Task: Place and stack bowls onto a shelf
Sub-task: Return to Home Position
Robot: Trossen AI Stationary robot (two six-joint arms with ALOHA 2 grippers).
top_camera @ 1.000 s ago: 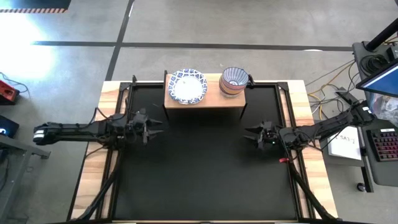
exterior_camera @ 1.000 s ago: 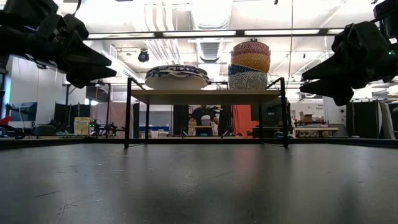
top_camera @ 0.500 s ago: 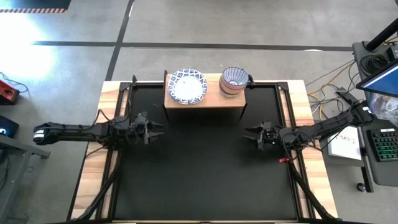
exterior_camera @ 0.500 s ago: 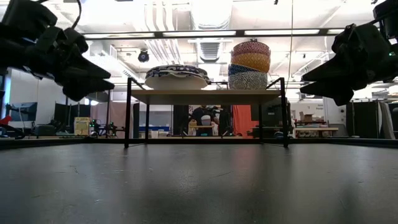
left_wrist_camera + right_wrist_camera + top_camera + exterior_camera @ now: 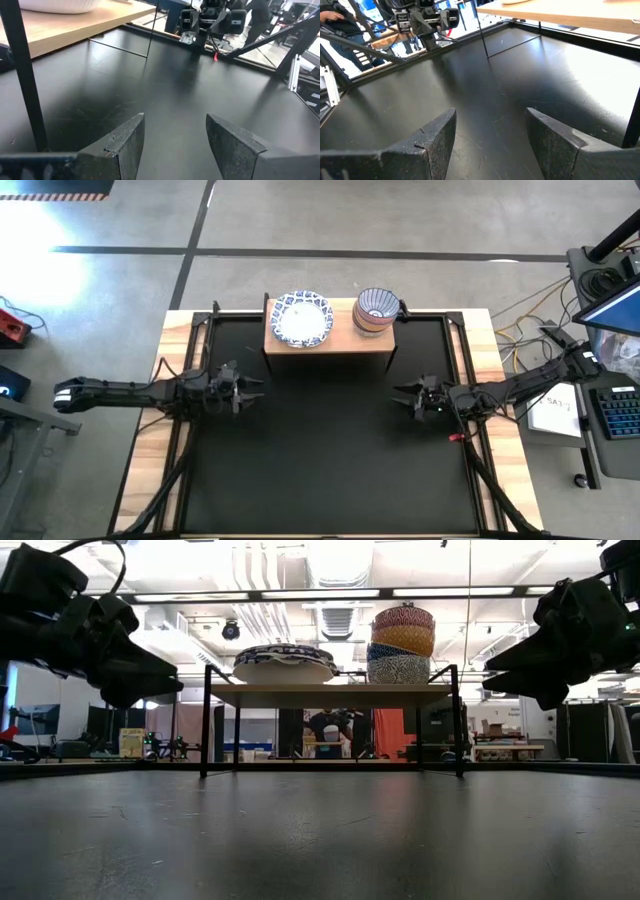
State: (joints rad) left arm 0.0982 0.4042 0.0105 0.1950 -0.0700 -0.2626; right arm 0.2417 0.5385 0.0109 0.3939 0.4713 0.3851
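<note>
The shelf (image 5: pixel 330 340) stands on thin black legs at the far middle of the black tabletop. On its wooden top rest a stack of wide white bowls with blue-patterned rims (image 5: pixel 302 318) (image 5: pixel 285 662) on the left and a stack of small bowls (image 5: pixel 376 309) (image 5: pixel 401 643) on the right, a grey patterned one uppermost in the high view. My left gripper (image 5: pixel 256 389) (image 5: pixel 175 140) hovers open above the table's left part. My right gripper (image 5: pixel 398 395) (image 5: pixel 490 135) hovers open above the right part. Both point toward the middle, with nothing between the fingers.
The black tabletop (image 5: pixel 330 450) sits in a light wooden frame (image 5: pixel 150 460). A keyboard (image 5: pixel 620 412) and papers lie on a stand past the right edge. People and desks show in the room beyond the shelf in the low view.
My left gripper has sunk a little toward the tabletop, staying open. The right gripper, the bowls and the shelf have kept still.
</note>
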